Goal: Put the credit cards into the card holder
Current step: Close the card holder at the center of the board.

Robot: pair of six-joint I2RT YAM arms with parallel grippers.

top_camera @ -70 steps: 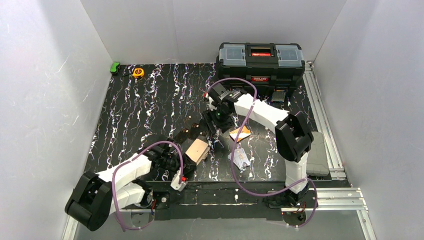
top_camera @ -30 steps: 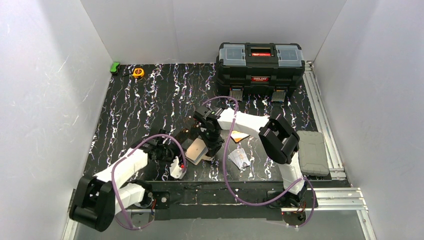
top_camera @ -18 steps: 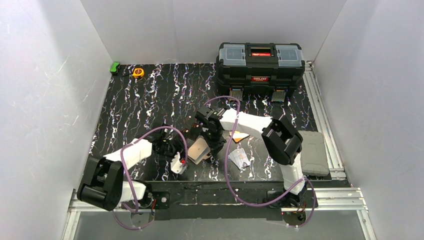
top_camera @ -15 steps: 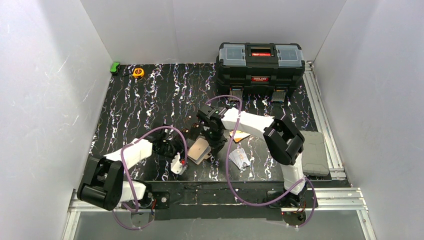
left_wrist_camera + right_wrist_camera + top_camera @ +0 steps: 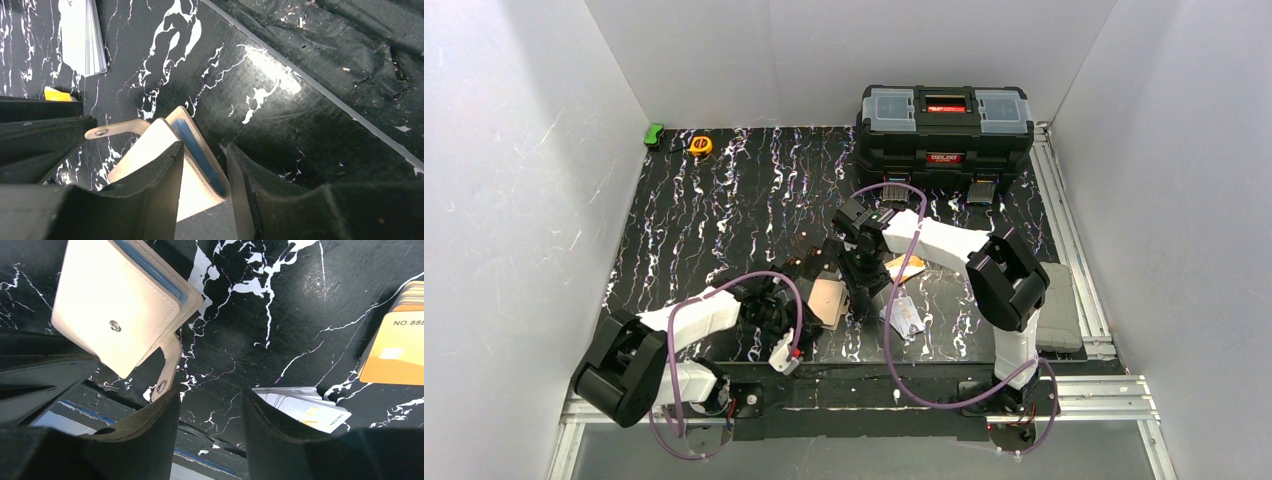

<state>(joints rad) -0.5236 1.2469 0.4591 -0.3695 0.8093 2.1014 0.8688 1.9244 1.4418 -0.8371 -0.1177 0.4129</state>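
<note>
The left gripper (image 5: 202,150) is reaching in from the near left corner of the table (image 5: 724,200). It is clamping the card holder (image 5: 115,315), with its jaws closed partway on the folded end, one finger pressing on the cream face and the other bearing against the rounded fold. The card holder is sitting close to the near edge of the table, about midway along it. It is tilting rather than lying flat, and I cannot tell whether its lower edge is touching the surface. Its snap tab (image 5: 162,382) is hanging unfastened. The light blue card (image 5: 197,150) is sitting inside the holder, with only its long edge showing between the cream leaves. The right gripper (image 5: 210,397) is hovering just beside the holder on its right side. Its jaws are standing apart and holding nothing, with bare table showing between them and the tab lying close to one fingertip. The silver-white card (image 5: 906,316) is lying flat on the table just right of the holder, toward the near edge, and seems to be resting on a small stack. The orange-yellow card (image 5: 904,266) is lying just beyond it, partly under the right arm. A black toolbox (image 5: 944,120) is standing at the far edge, toward the right. A yellow tape measure (image 5: 700,145) and a small green object (image 5: 654,134) are resting at the far left corner. A grey pad (image 5: 1054,305) is lying along the right edge.
</note>
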